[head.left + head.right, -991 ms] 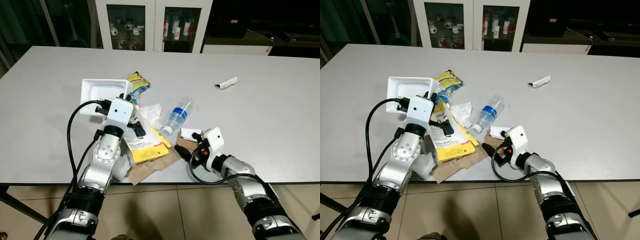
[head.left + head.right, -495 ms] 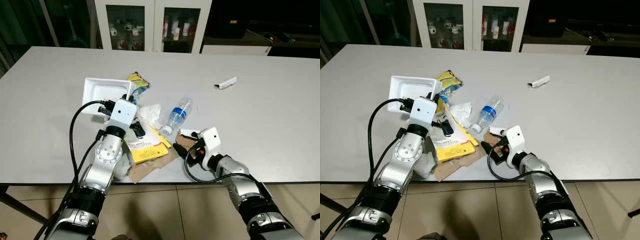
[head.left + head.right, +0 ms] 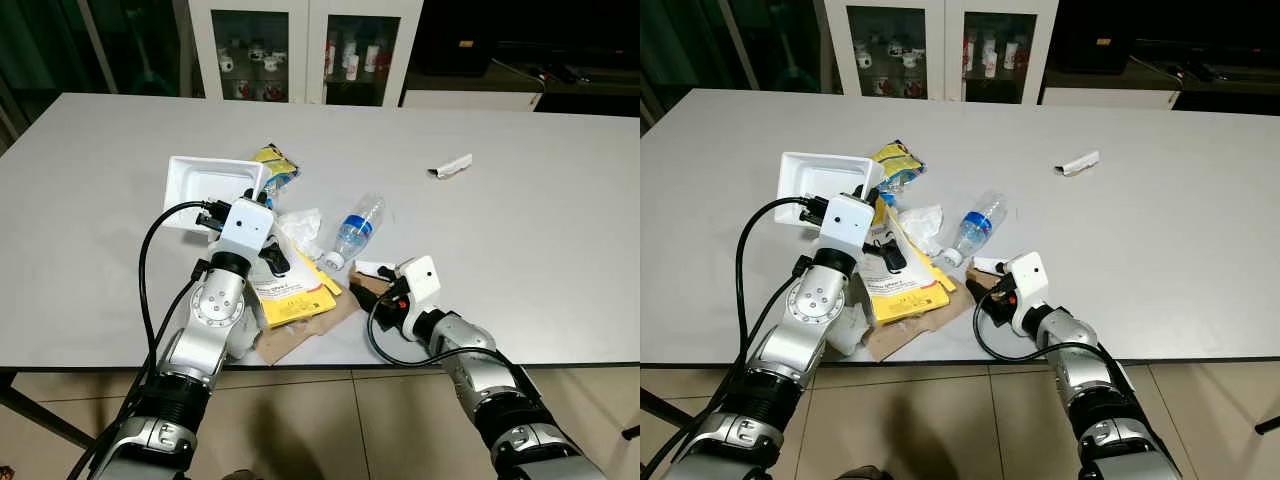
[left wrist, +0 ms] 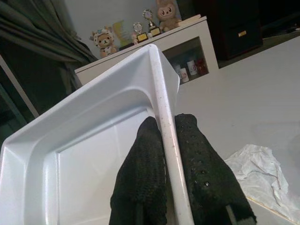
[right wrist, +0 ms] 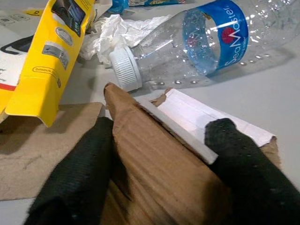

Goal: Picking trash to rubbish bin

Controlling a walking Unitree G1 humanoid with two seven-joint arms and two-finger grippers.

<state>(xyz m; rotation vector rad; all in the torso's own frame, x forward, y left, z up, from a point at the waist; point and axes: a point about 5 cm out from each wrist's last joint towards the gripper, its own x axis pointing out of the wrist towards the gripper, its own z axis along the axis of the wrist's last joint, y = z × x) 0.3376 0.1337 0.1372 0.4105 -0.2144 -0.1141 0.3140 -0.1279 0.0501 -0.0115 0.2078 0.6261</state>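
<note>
White tray [image 4: 84,140] rim pinched by left hand [image 4: 171,140], torn brown cardboard [image 5: 159,164] between right hand [image 5: 159,187] fingers

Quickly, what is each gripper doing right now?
Left gripper: shut on the white tray rim.
Right gripper: open around the brown cardboard.

Bare table [image 3: 560,250] beyond bottle [image 3: 356,230]

Blue label on plastic bottle [image 5: 220,42] reads "SeaMaster"; print on yellow box [image 5: 51,51] too small to read.
</note>
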